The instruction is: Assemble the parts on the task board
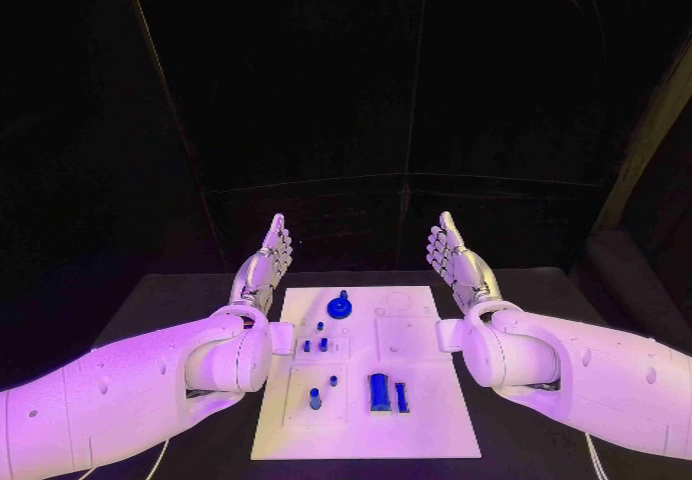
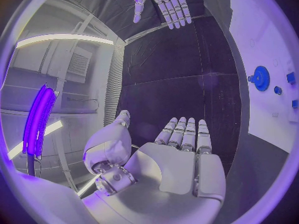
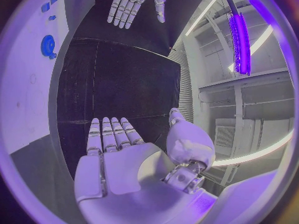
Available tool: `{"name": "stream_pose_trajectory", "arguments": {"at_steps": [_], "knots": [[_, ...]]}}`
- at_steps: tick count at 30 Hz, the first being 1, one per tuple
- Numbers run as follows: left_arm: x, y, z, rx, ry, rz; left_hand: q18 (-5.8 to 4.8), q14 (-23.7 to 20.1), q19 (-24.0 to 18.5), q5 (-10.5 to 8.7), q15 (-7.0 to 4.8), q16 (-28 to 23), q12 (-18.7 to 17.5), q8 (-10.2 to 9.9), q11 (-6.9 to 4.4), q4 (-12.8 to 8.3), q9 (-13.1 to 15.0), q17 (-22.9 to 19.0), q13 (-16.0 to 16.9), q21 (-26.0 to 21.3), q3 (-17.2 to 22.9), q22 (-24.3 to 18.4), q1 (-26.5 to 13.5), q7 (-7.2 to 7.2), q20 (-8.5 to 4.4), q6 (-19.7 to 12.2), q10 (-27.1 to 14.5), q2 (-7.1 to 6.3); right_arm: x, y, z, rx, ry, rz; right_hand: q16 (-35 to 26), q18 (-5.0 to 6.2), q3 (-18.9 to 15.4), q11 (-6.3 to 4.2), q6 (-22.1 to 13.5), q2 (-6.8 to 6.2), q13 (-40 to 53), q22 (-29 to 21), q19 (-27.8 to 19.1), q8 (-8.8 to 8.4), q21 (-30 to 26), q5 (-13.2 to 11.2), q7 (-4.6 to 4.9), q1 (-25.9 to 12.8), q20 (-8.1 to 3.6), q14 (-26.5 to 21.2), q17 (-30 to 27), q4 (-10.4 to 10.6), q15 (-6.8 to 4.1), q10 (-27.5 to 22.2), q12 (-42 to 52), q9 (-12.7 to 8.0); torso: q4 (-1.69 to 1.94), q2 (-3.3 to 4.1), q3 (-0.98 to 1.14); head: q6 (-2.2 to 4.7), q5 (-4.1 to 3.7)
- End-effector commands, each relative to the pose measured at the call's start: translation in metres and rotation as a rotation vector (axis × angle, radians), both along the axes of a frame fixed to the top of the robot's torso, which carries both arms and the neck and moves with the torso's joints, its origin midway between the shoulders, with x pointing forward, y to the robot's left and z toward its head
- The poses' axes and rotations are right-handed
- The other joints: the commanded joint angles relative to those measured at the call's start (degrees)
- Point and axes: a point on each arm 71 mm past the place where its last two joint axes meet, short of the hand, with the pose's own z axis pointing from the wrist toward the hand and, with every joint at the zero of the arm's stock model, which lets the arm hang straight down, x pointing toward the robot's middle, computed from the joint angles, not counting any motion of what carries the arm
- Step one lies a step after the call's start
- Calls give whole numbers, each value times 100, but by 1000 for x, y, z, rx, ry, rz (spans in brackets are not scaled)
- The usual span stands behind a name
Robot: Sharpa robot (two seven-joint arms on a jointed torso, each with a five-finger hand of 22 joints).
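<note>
We see the task board (image 1: 372, 372) lying in the middle of the black table (image 1: 173, 300), with our two hands raised on either side of its far end. Our left hand (image 1: 267, 258) and our right hand (image 1: 454, 255) are both flat, fingers straight and together, holding nothing. On the board, a blue gear (image 1: 339, 305) sits at the far end; small blue pieces (image 1: 317, 343) stand near the board's middle left; a larger blue block (image 1: 378, 391) and a slim blue bar (image 1: 401, 397) lie at the near right, and a small blue peg (image 1: 316, 401) at the near left. We cannot tell from here whether each piece is seated in its final place or merely laid out. With both hands free and clear of the board, the scene fits either parts waiting for assembly or an assembled board.
</note>
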Motion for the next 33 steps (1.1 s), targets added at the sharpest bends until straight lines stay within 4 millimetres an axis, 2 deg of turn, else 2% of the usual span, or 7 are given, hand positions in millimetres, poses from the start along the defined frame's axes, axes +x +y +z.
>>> {"name": "stream_pose_trajectory", "arguments": {"at_steps": [1, 18, 19, 21, 23, 24, 33], "knots": [[0, 2, 4, 31, -43, 25, -125, -366, -296, -21, -11, -65, -21, -23, -20, -2, -7, -10, -7, -22, -277, -134, -508, -10, -93, -390, -416, -1, 0, -3, 2, -1, -13, -39, -27, -127, 15, -10, -415, 0, -7, -11, -428, -22, -38, -33, -25, -610, -47, -469, -21, -26, -7, -472, -21, -6, 0, 0, 0, -1, -1], [0, 2, 4, 31, -43, 25, -125, -739, -921, -21, -11, -65, -21, -23, -20, -2, -7, -10, -7, -22, -277, -134, -1044, -10, -93, -796, -846, -1, 0, -3, 2, -1, -13, -39, -27, -127, 15, -10, -843, 0, -7, -11, -868, -22, -38, -33, -25, -1242, -47, -959, -21, -26, -7, -946, -21, -6, 0, 0, 0, -1, -1], [0, 2, 4, 31, -43, 25, -125, -1154, -921, -21, -11, -65, -21, -23, -20, -2, -7, -10, -7, -22, -277, -134, -1062, -10, -93, -797, -870, -1, 0, -3, 2, -1, -13, -39, -27, -127, 15, -10, -1293, 0, -7, -11, -1330, -22, -38, -33, -25, -1355, -47, -1046, -21, -26, -7, -1043, -21, -6, 0, 0, 0, -1, -1], [0, 2, 4, 31, -43, 25, -125, -1154, -921, -21, -11, -65, -21, -23, -20, -2, -7, -10, -7, -22, -277, -134, -1093, -10, -93, -1218, -888, -1, 0, -3, 2, -1, -13, -39, -27, -127, 15, -10, -1293, 0, -7, -11, -1330, -22, -38, -33, -25, -1898, -47, -1459, -21, -26, -7, -1461, -21, -6, 0, 0, 0, -1, -1], [0, 2, 4, 31, -43, 25, -125, -1154, -921, -21, -11, -65, -21, -23, -20, -2, -7, -10, -7, -22, -277, -134, -1135, -10, -93, -1218, -1293, -1, 0, -3, 2, -1, -13, -39, -27, -127, 15, -10, -1293, 0, -7, -11, -1330, -22, -38, -33, -25, -1898, -47, -1459, -21, -26, -7, -1461, -21, -6, 0, 0, 0, -1, -1], [0, 2, 4, 31, -43, 25, -125, -1154, -921, -21, -11, -65, -21, -23, -20, -2, -7, -10, -7, -22, -277, -134, -1594, -10, -93, -1218, -1293, -1, 0, -3, 2, -1, -13, -39, -27, -127, 15, -10, -1293, 0, -7, -11, -1330, -22, -38, -33, -25, -1898, -47, -1459, -21, -26, -7, -1461, -21, -6, 0, 0, 0, -1, -1], [0, 2, 4, 31, -43, 25, -125, -1154, -921, -21, -11, -65, -21, -23, -20, -2, -7, -10, -7, -22, -277, -134, -1594, -10, -93, -1218, -1293, -1, 0, -3, 2, -1, -13, -39, -27, -127, 15, -10, -1293, 0, -7, -11, -1330, -22, -38, -33, -25, -1898, -47, -1459, -21, -26, -7, -1461, -21, -6, 0, 0, 0, -1, -1]]}}
